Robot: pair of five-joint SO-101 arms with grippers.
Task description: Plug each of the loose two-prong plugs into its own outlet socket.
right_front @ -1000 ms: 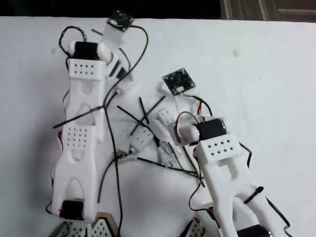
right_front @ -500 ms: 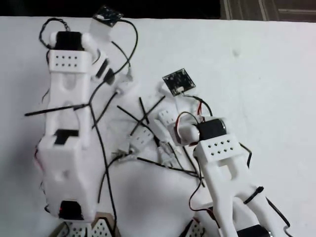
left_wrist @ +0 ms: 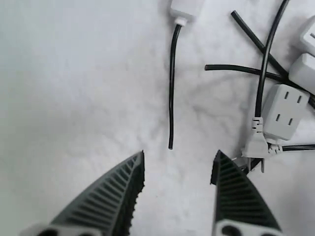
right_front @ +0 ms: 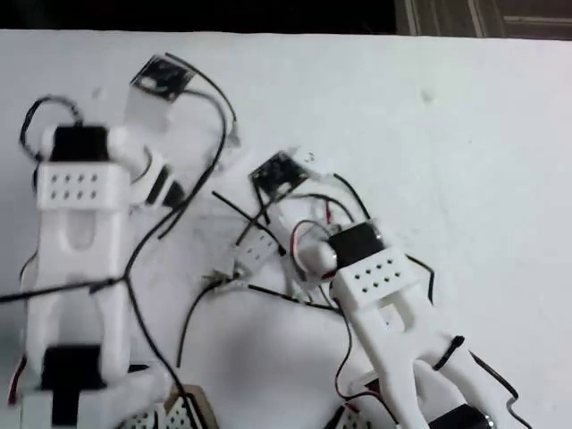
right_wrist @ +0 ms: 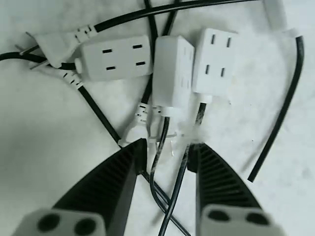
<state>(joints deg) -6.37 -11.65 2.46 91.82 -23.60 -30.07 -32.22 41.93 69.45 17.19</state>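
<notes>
The tabletop (right_front: 465,134) is white with faint grey mottling. The outlet sockets (right_wrist: 114,64) and plugs (right_wrist: 56,43) are white, the sockets' slots dark, the cords (left_wrist: 172,88) black. The left fingers (left_wrist: 118,191) and right fingers (right_wrist: 113,182) are black and ribbed; the arms (right_front: 76,259) white.

We see high view bright: white table top (right_front: 465,179) evenly lit, light diffuse, near washed out mid-frame. Dark unlit strip of room (right_front: 223,13) along top edge of frame. We note faint soft shadow beside thin black cable (right_front: 188,317). Left wrist view: table greyer, mottled. Right wrist view: white socket block (right_wrist: 115,61) bright, pale shadow hugging it.
</notes>
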